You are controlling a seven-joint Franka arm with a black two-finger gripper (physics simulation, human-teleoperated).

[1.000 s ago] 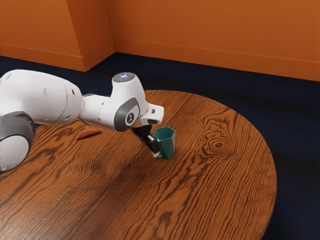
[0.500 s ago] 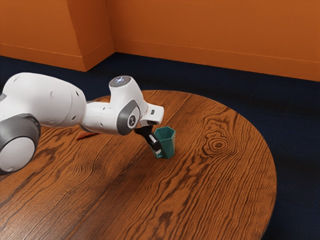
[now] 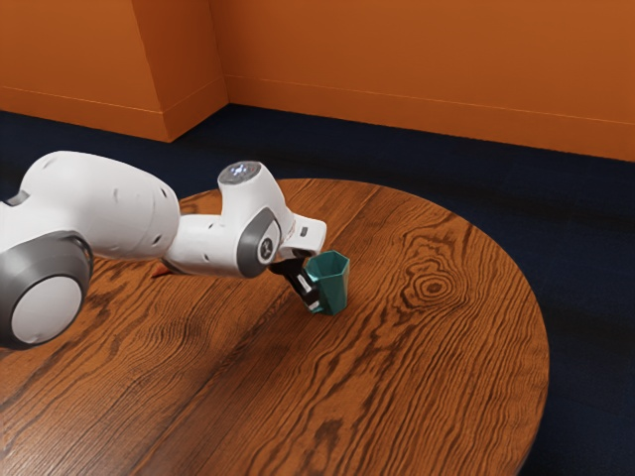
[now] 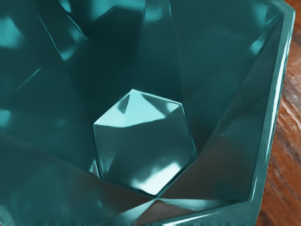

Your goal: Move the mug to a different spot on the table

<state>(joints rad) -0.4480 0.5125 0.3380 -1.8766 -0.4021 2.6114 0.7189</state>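
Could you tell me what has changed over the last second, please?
The arm shifted its elbow and forearm toward the exterior view's right and sank lower. The gripper stayed at the side of the mug, and the mug kept its spot on the table, upright.

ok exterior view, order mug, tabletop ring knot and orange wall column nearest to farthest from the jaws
1. mug, right at the jaws
2. ring knot, in the wood toward the exterior view's right
3. orange wall column, far back, upper left
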